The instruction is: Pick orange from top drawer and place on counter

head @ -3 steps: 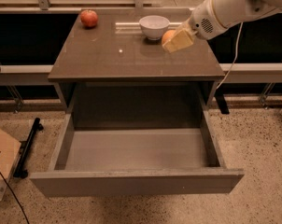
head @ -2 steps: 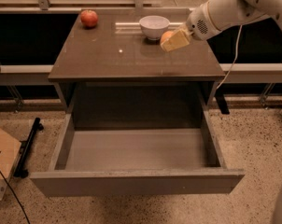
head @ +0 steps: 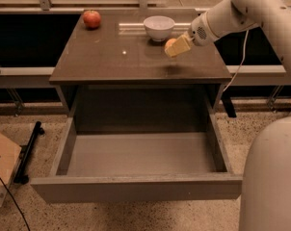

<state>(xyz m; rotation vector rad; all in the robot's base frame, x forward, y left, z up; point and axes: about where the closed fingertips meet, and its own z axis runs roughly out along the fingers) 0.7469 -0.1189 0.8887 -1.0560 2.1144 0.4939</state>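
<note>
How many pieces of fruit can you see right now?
2. The red apple sits at the back left corner of the counter. The orange is held in the claw above the counter's right side, beside the white bowl. The open top drawer shows none.

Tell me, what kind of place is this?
Probably a robot test room, set up like a kitchen: a counter with an apple and bowl, an open drawer, and a robot gripper holding an orange above the counter, beside the bowl.

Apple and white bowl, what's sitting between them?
Nothing, only bare counter, the camera view shows. The gripper holds the orange beside the bowl.
</note>
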